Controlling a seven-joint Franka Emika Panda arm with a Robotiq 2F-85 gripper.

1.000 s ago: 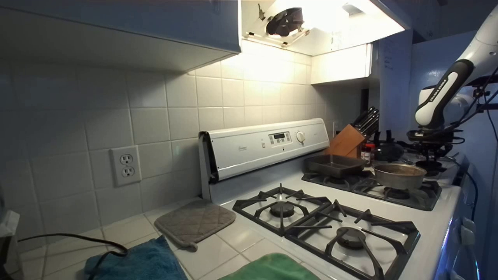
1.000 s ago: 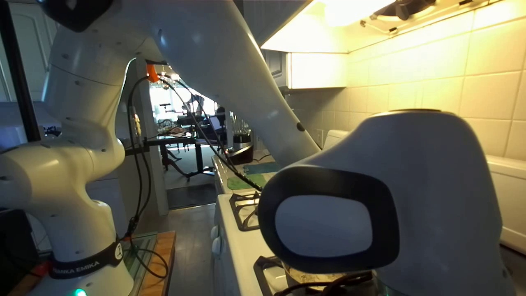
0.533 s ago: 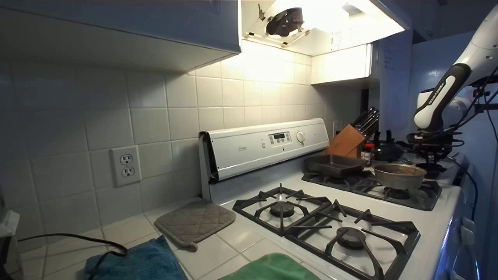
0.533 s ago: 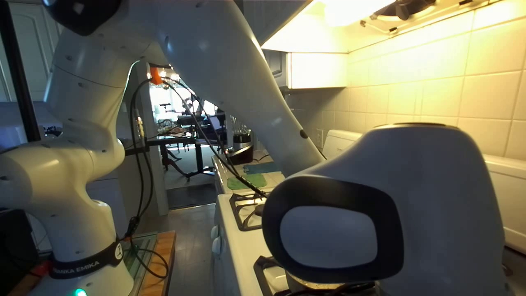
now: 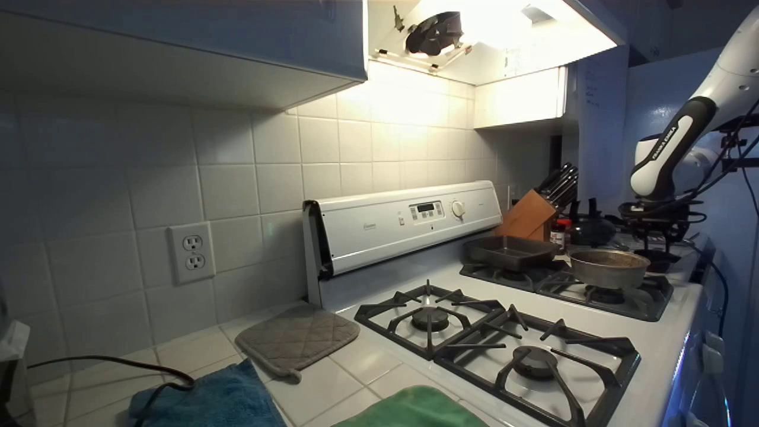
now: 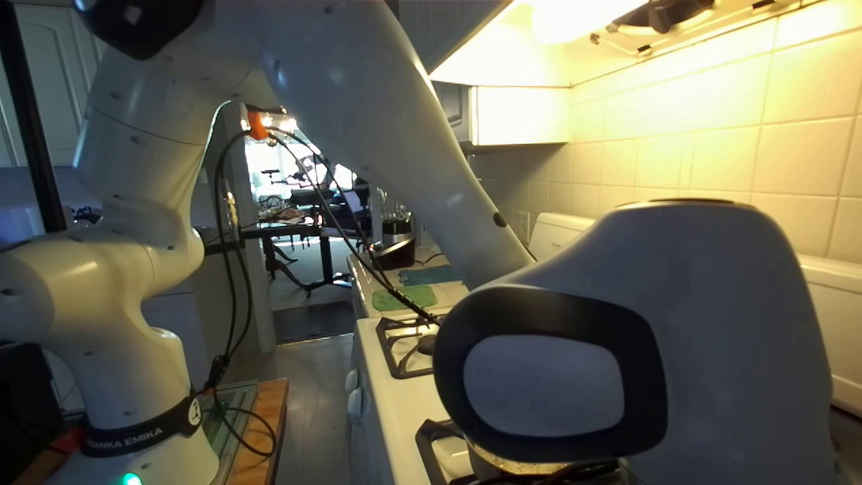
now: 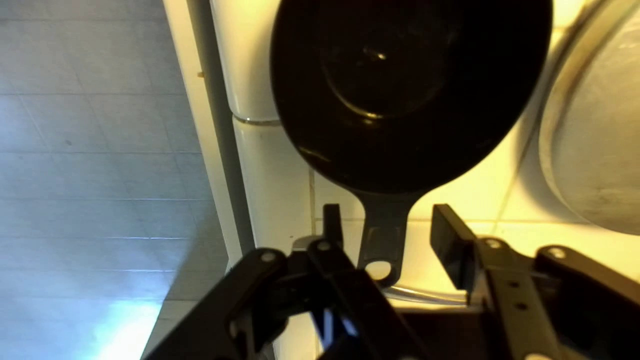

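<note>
In the wrist view a black skillet (image 7: 380, 150) lies on the tiled counter, its short handle (image 7: 384, 235) pointing toward my gripper (image 7: 385, 220). The jaws stand apart, one finger (image 7: 332, 222) on the left of the handle and the other on its right. Bright tile shows on both sides, so neither pad appears to touch it. The handle has a hole near its end, partly covered by the left finger linkage. In an exterior view the gripper (image 5: 656, 240) hangs behind a metal pot (image 5: 609, 268); the skillet is hard to make out there.
A round pale metal item (image 7: 600, 145) lies right of the skillet. The counter edge (image 7: 215, 130) drops to the floor on the left. On the stove stand the metal pot and a square dark pan (image 5: 510, 252); a knife block (image 5: 528, 216) and red-lidded jar (image 5: 559, 234) are behind.
The gripper's fingers have spread wider apart. The arm has hardly moved in an exterior view. Stove and counter items have not moved.
</note>
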